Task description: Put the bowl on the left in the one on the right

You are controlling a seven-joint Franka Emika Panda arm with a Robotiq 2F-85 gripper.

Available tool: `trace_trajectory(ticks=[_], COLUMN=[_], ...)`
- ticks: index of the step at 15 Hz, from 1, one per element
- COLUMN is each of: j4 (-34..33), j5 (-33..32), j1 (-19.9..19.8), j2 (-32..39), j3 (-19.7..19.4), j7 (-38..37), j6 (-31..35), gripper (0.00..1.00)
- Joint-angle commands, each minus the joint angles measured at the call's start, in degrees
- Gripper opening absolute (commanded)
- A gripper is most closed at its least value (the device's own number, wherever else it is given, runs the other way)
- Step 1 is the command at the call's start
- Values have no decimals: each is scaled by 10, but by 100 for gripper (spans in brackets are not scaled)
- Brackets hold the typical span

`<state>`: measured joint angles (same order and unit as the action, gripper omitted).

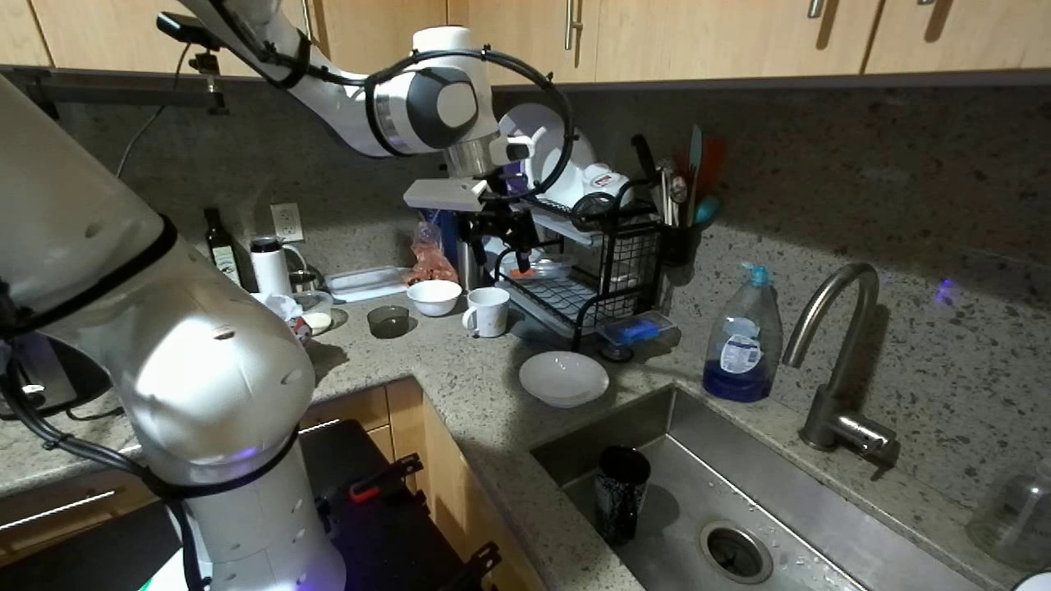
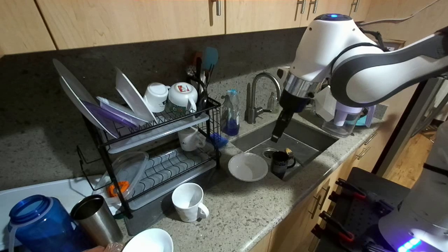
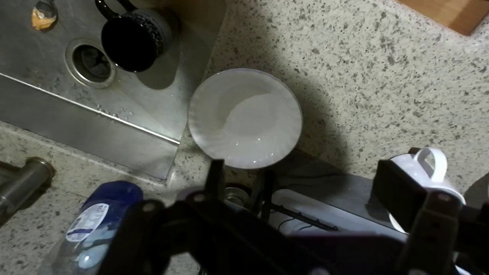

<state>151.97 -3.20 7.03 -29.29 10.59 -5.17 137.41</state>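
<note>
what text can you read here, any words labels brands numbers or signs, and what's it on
None of the text can be read for certain.
White label on the bottle of blue liquid: printed, but too blurred to read.
Red label on the upturned white mug: too small to read.
Pale label on the dark bottle: too small to read.
Any other markings are too small or blurred to make out.

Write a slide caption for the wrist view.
An open, empty hand above the counter; a white bowl sits beside the sink, a black mug in the sink.
</note>
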Motion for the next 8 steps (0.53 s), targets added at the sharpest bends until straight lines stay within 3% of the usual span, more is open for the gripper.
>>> trace_trajectory(ticks=[1, 8], j4=[-20, -26], j5=[15, 68], j1=[25, 97], j2=[39, 105], j3=[13, 33], j7=[-9, 7], j6=[30, 135], gripper=[100, 100])
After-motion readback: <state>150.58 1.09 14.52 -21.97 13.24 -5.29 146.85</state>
